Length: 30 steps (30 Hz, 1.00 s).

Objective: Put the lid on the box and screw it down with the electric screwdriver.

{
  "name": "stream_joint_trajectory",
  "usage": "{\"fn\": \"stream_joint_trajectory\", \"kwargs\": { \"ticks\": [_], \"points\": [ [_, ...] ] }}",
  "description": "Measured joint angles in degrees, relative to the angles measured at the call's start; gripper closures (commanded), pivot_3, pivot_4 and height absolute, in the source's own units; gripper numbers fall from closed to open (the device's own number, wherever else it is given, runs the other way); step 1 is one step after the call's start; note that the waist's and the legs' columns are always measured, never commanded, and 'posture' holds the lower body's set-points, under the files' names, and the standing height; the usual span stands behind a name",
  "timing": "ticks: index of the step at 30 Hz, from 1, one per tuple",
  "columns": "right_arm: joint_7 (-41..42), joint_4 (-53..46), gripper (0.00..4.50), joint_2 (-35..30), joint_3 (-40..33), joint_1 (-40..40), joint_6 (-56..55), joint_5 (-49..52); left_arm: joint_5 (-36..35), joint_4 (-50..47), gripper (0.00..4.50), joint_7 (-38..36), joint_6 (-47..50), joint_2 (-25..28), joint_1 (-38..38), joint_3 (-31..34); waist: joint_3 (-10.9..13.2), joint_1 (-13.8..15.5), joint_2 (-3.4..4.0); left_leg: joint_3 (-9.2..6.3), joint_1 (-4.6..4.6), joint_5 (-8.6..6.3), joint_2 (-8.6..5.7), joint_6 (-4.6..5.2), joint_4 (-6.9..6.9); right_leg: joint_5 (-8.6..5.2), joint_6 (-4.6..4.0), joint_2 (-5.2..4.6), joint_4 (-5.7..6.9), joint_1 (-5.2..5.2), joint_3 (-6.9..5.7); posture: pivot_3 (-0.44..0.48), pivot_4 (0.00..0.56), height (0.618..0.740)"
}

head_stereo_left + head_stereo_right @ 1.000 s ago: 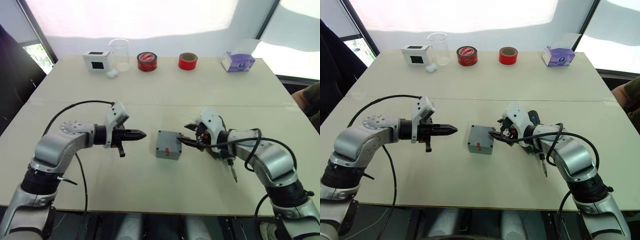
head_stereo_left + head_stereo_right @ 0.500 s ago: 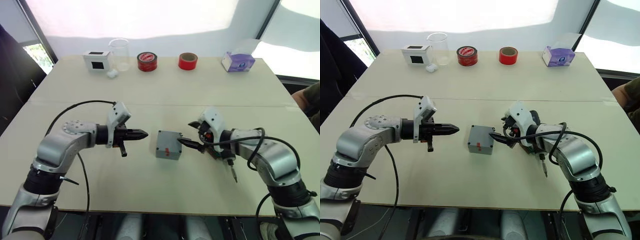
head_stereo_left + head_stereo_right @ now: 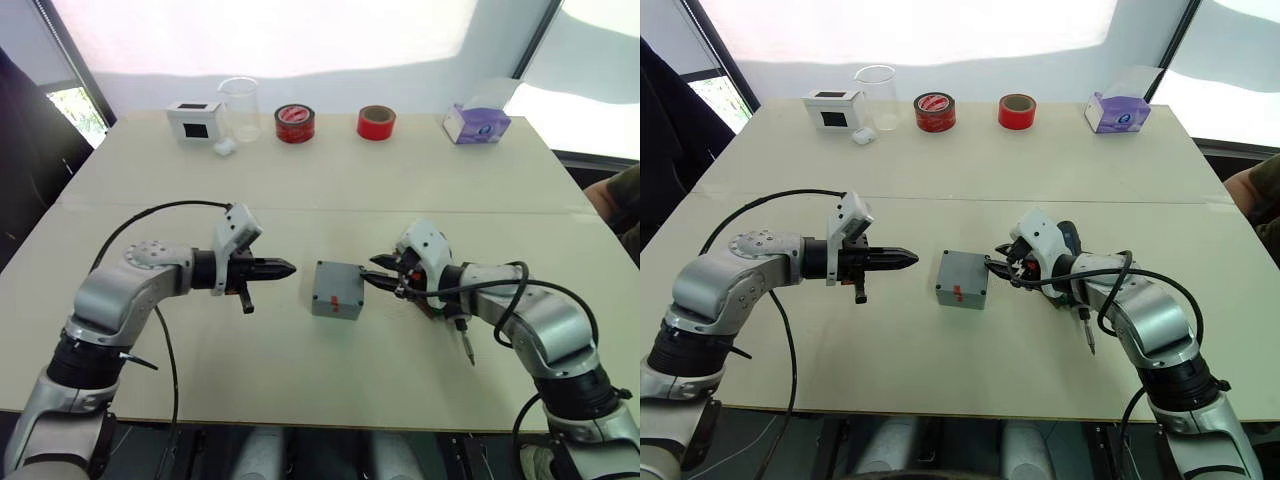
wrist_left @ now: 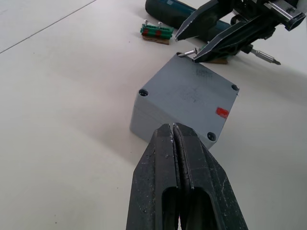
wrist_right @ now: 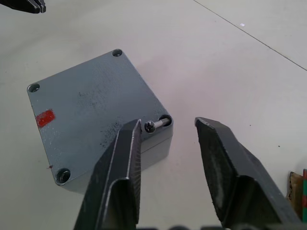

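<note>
Sitting mid-bench, the box (image 3: pixel 336 290) is wearing its lid (image 4: pixel 189 92) while the right gripper (image 5: pixel 168 139), fingers spread, is straddling a tilted screw (image 5: pixel 157 124) at one corner, seemingly seating it; left gripper (image 4: pixel 175 143) is pressed together nearby.

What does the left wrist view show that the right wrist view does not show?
Left wrist view alone: the shut left gripper in front, the electric screwdriver with its metal bit lying on the table, and the whole green connector strip.

Right wrist view alone: a close look at the screw, tilted in one corner hole and not yet driven in.

Both: the grey box with its lid on and a red mark on top, and the open right gripper at the corner with the screw.
</note>
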Motion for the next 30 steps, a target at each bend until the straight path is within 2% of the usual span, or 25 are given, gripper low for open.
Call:
{"fn": "stream_joint_trajectory", "kwargs": {
  "ticks": [5, 8, 11, 23, 30],
  "points": [
    [0.09, 0.0, 2.53, 0.58, -0.05, 0.17, -1.02, 0.01, 0.02, 0.0, 4.5, 0.02, 0.02, 0.0, 0.0, -0.04, 0.0, 0.0, 0.0, 0.0, 0.0, 0.0, 0.0, 0.0, 0.0, 0.0, 0.0, 0.0, 0.0, 0.0, 0.0, 0.0, 0.15, 0.74],
    [0.2, -0.02, 3.17, 0.57, -0.11, 0.29, -1.03, 0.05, 0.06, 0.0, 4.5, 0.01, 0.02, 0.02, 0.0, -0.07, 0.0, 0.0, 0.0, 0.0, 0.0, 0.0, 0.0, 0.0, 0.0, 0.0, 0.0, 0.0, 0.0, 0.0, 0.0, 0.0, 0.15, 0.74],
    [0.3, -0.1, 4.43, 0.51, -0.18, 0.56, -1.02, 0.13, 0.17, 0.0, 4.5, 0.0, 0.01, 0.05, 0.0, -0.16, 0.0, -0.03, 0.0, 0.0, 0.0, 0.0, 0.0, 0.0, 0.0, 0.0, 0.0, 0.0, 0.0, -0.01, 0.0, 0.0, 0.15, 0.74],
    [0.52, -0.38, 4.49, 0.47, -0.7, 0.78, -0.82, 0.55, 0.66, 0.0, 4.5, -0.03, -0.06, 0.18, 0.01, -0.61, 0.0, -0.02, 0.0, 0.0, 0.0, 0.0, 0.0, 0.0, 0.0, 0.0, 0.0, -0.01, 0.0, 0.0, 0.01, 0.0, 0.15, 0.74],
    [1.63, -0.38, 4.49, -2.07, 1.38, -3.12, 0.43, -0.71, 0.95, 0.0, 4.5, -0.01, -0.26, 0.16, 0.04, -0.65, 0.0, -0.03, 0.0, 0.0, 0.0, 0.0, 0.0, 0.0, 0.0, 0.0, 0.0, -0.02, -0.01, -0.01, 0.01, 0.0, 0.15, 0.74]
  ]
}}
